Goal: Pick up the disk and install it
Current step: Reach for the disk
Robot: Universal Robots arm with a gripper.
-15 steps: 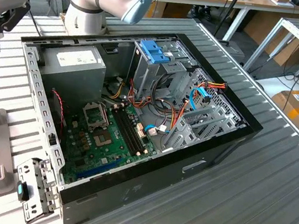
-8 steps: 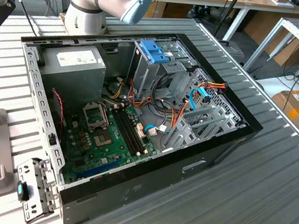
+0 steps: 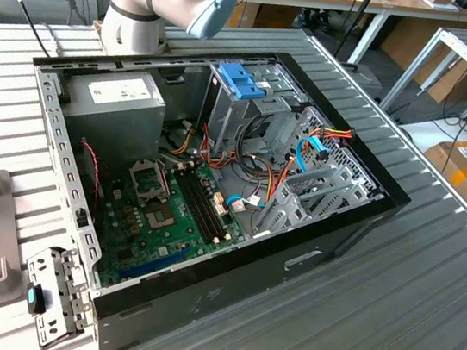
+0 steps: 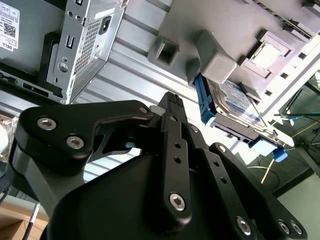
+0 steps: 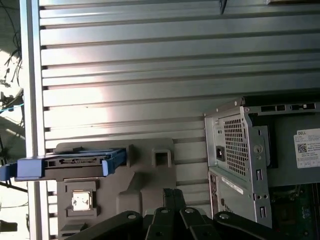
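Ribbed metal worktop point(image 3: 426, 289). In both wrist views the disk point(image 5: 65, 165) stands on edge in a grey fixture point(image 5: 145, 180), apart from the end effector point(image 5: 171, 194), whose fingers look closed on nothing. The disk is probably rigid, weighty and shock-sensitive, so pinch its 2 flat faces. The exterior view adds the open case point(image 3: 226, 291).

Disk point(image 4: 235, 97): blue plastic rails, silver metal body. Table point(image 3: 427, 281): ribbed matt metal.
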